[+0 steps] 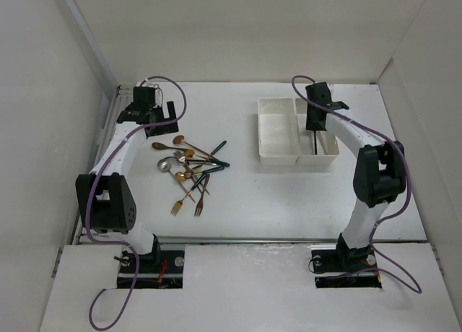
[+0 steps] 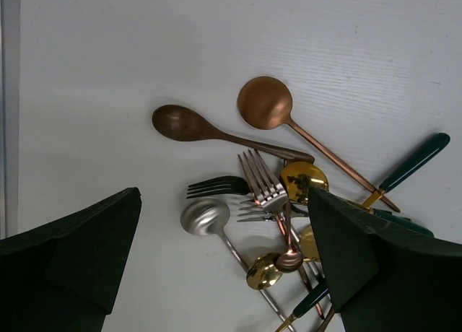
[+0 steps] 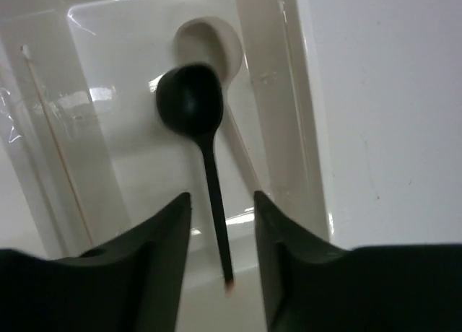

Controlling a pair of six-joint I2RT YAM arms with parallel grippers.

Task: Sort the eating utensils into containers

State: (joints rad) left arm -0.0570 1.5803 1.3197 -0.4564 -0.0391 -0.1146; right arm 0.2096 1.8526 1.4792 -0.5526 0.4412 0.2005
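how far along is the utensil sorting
Barely started. Done: a cream spoon lies in the right bin. In hand: a black spoon sits between the right gripper's parted fingers over that bin, not gripped. Left to do: the pile of forks and spoons on the table, with the open left gripper above it.
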